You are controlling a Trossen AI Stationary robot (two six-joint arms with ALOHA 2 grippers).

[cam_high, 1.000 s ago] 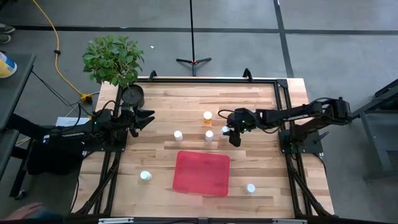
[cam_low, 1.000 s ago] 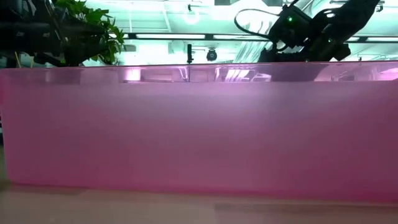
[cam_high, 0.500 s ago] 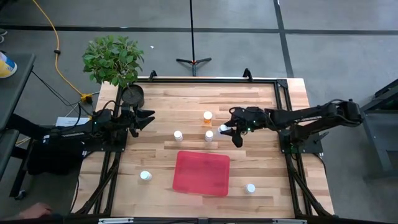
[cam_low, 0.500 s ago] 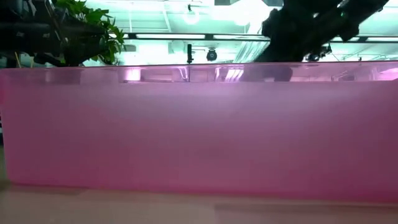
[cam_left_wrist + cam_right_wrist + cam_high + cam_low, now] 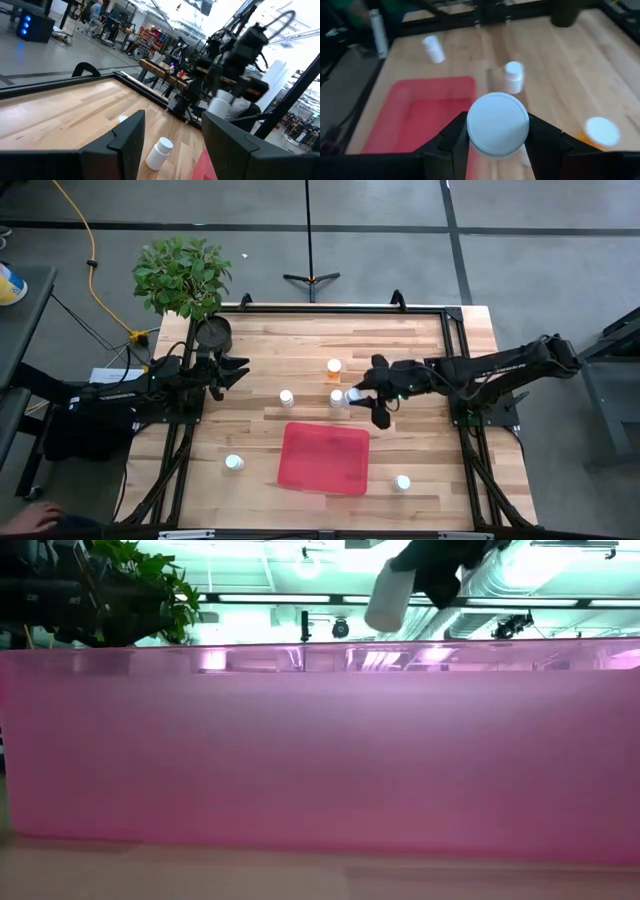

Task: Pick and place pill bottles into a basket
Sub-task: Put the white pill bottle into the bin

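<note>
My right gripper point(image 5: 360, 394) is shut on a white pill bottle point(image 5: 388, 595), held above the table just beyond the far edge of the red basket point(image 5: 324, 458). Another white bottle point(image 5: 337, 397) stands right beside it on the table. The amber bottle point(image 5: 334, 366) and a white one point(image 5: 287, 397) stand farther left. Two more white bottles stand near the front, one at the left point(image 5: 233, 463) and one at the right point(image 5: 402, 482). My left gripper point(image 5: 236, 370) is open and empty at the table's left side, by the black pot point(image 5: 213, 332). My right gripper pinches the white bottle between its two fingers point(image 5: 454, 141), on opposite sides of its body just under the white cap point(image 5: 498, 123). The fingers reach in from the table's right. The bottle is lifted clear of the table and tilted point(image 5: 385, 602).
A potted plant point(image 5: 182, 273) stands at the far left corner. The basket's pink-red wall point(image 5: 320, 750) fills the low view. Black frame rails point(image 5: 340, 308) run along the table's edges. Bare wood shows on the far half of the table point(image 5: 300, 340).
My right gripper has moved mostly upward, carrying the white bottle. The bottle has come up above the basket's rim in the low view and hangs tilted.
</note>
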